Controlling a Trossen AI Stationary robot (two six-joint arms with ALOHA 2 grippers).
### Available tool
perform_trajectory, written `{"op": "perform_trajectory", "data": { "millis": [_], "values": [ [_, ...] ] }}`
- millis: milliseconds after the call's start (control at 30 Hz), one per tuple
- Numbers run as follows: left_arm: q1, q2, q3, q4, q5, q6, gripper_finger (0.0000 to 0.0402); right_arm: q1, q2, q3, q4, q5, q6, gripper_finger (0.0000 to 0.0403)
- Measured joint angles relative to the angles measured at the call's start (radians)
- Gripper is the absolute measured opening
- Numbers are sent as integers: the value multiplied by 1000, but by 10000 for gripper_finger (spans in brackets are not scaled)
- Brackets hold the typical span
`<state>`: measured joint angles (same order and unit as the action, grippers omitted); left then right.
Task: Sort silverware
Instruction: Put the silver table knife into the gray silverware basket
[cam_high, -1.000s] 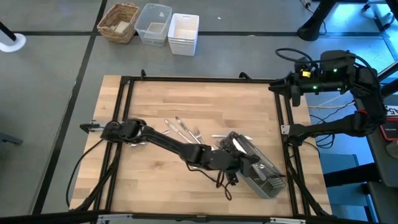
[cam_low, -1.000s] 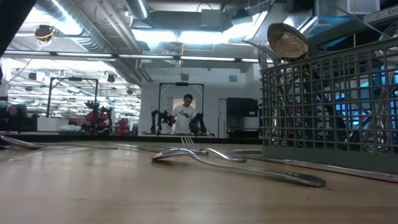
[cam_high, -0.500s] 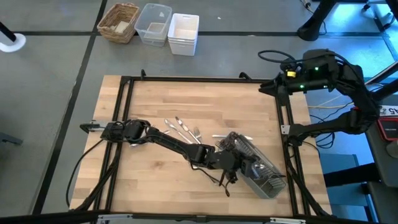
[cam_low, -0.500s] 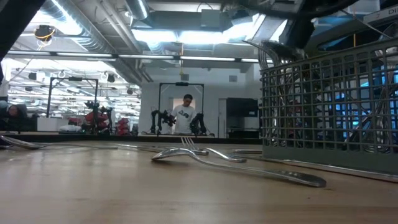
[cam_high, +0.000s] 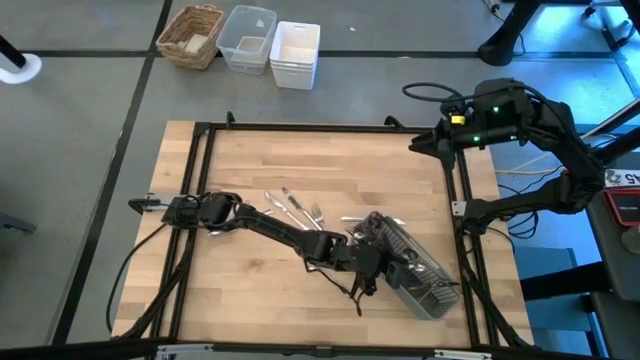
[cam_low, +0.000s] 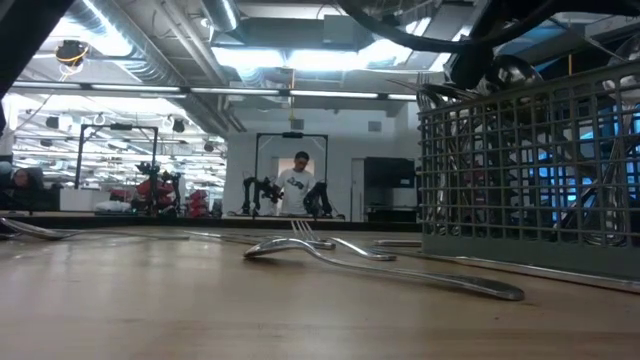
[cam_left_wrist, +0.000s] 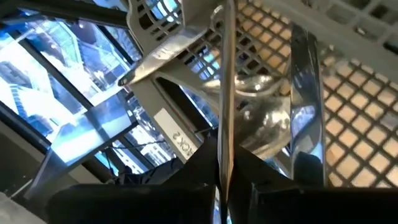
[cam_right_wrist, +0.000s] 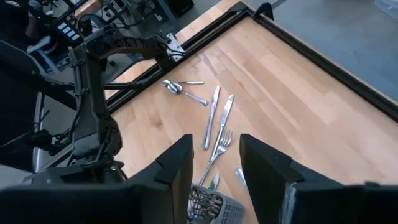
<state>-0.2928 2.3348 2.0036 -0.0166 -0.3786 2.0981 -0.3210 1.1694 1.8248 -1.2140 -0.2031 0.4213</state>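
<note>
The grey slatted caddy (cam_high: 415, 265) stands at the table's near right and holds several pieces of silverware; it also shows in the low view (cam_low: 530, 160). My left gripper (cam_high: 372, 258) is at the caddy's left end, shut on a slim piece of silverware (cam_left_wrist: 225, 74). A shiny spoon bowl (cam_low: 510, 73) shows at the caddy's rim. Loose knives and forks (cam_high: 292, 206) lie flat on the wood left of the caddy, and they also show in the right wrist view (cam_right_wrist: 214, 118). My right gripper (cam_high: 415, 147) hangs open and empty over the table's far right edge. My left gripper pinches the piece's thin shaft (cam_left_wrist: 223, 155) between its two fingers, seen edge-on. The shaft runs on along the fingers, forward against the caddy's slatted wall (cam_left_wrist: 323, 93). The arm comes from the table's left. Which end of the piece it holds does not show.
A wicker basket (cam_high: 192, 35), a clear tub (cam_high: 247, 38) and a white tub (cam_high: 295, 52) stand beyond the far edge. A black frame (cam_high: 320, 127) rims the table. A spoon (cam_right_wrist: 183, 92) lies near the left arm's base. A person (cam_low: 300, 185) stands far off in the room.
My right gripper has gone toward the table's left, along the far edge. At the caddy, the spoon bowl that stood high above the rim in the low view has come down and across to the rim, with my left arm now dark above it.
</note>
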Motion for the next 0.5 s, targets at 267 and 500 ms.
{"op": "perform_trajectory", "data": {
  "millis": [267,500],
  "values": [
    [0,0,1,5,77,-94,56,1,-1,0,0,-1,0,134],
    [0,-1,2,10,85,-131,90,0,-1,0,0,-1,0,134]
  ]
}}
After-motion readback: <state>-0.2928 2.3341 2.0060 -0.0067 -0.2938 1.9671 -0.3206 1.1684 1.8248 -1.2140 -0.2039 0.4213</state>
